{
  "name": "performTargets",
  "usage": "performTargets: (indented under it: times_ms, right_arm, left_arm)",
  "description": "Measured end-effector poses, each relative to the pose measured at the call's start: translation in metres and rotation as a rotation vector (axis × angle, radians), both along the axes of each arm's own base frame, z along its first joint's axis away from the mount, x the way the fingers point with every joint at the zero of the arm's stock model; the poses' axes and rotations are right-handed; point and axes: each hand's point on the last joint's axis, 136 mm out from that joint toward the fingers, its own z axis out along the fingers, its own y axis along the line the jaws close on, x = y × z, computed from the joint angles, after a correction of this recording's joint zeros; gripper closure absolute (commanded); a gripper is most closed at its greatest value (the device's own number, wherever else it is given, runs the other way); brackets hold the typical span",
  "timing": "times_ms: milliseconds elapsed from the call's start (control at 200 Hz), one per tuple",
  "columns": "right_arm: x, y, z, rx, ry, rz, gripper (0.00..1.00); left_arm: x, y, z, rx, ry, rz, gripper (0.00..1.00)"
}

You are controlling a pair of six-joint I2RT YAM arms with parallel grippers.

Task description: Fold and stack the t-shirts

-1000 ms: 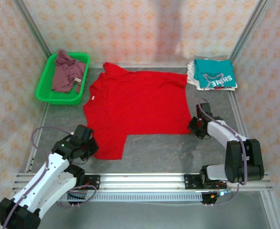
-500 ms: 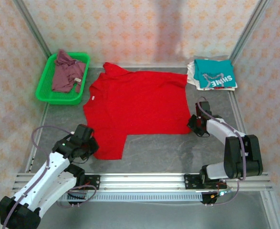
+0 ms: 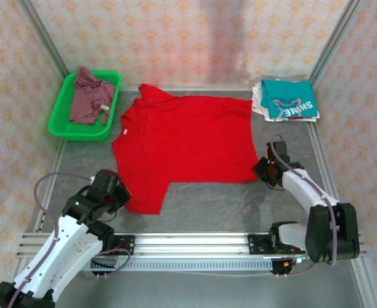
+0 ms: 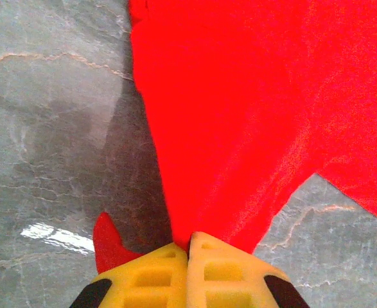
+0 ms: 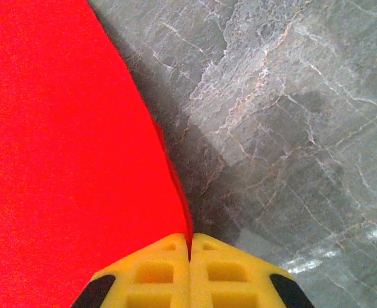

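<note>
**Spotter:** Where do we stand on the shirts?

**Operator:** The red t-shirt [image 3: 182, 144] lies spread flat in the middle of the table [image 3: 207, 202], not folded at all yet. At the upper right of the overhead view I have a folded teal t-shirt [image 3: 292, 99] stacked on a whitish t-shirt [image 3: 259, 96], so I'd call those two done. The mauve t-shirt [image 3: 88, 96] is crumpled in the green basket [image 3: 63, 125] at the upper left and waits its turn. Roughly half the job, by my reckoning.

**Spotter:** And your grippers?

**Operator:** My left gripper [image 4: 188, 247] is pressed together with red cloth pinched between its pads, at the shirt's lower left corner. My right gripper [image 5: 189, 240] is also clamped, its pads meeting right on the red hem at the lower right corner. I judge it has the edge, though little cloth shows in the bite.

**Spotter:** Anything different from a second ago?

**Operator:** The right arm's elbow has dropped toward the lower right of the overhead frame, and the hem corner now draws out to a point toward that gripper. The left arm has swung slightly leftward, still gripping. The basket and stack sit as they did.
</note>
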Motion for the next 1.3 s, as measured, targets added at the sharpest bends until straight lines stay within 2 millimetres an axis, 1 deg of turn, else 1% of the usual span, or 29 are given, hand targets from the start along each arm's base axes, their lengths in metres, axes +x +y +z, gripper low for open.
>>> performTargets:
  times_ms: [125, 265, 360, 425, 535, 621, 766, 926, 1111, 1301]
  right_arm:
    - [-0.003, 0.000, 0.012, 0.011, -0.032, -0.007, 1.00]
    - [-0.004, 0.001, 0.021, 0.021, -0.062, -0.012, 1.00]
    - [-0.005, 0.001, 0.020, 0.019, -0.047, -0.013, 1.00]
    - [-0.003, 0.001, 0.019, 0.017, -0.033, -0.013, 1.00]
    - [0.010, 0.001, 0.023, 0.010, -0.026, -0.011, 1.00]
    - [0.023, 0.001, 0.029, 0.001, -0.030, -0.009, 1.00]
    - [0.045, -0.001, 0.037, -0.010, -0.036, -0.003, 1.00]
    - [0.068, -0.002, 0.037, -0.025, -0.024, 0.009, 1.00]
    - [0.083, -0.002, 0.028, -0.032, 0.008, 0.016, 1.00]
    - [0.092, -0.002, 0.025, -0.032, 0.018, 0.015, 1.00]
  left_arm:
    - [0.000, -0.001, 0.017, -0.019, -0.035, -0.003, 1.00]
    - [0.006, -0.003, 0.052, -0.039, -0.113, -0.011, 1.00]
    - [0.017, -0.005, 0.072, -0.009, -0.110, -0.036, 1.00]
    - [0.029, -0.008, 0.079, 0.020, -0.088, -0.056, 1.00]
    - [0.051, -0.003, 0.080, 0.069, -0.045, -0.054, 1.00]
    - [0.067, 0.009, 0.077, 0.101, -0.014, -0.035, 1.00]
    - [0.088, 0.027, 0.076, 0.139, 0.023, -0.029, 1.00]
    - [0.114, 0.039, 0.073, 0.169, 0.064, -0.064, 1.00]
    - [0.148, 0.037, 0.072, 0.193, 0.091, -0.140, 1.00]
    - [0.169, 0.037, 0.083, 0.219, 0.064, -0.176, 1.00]
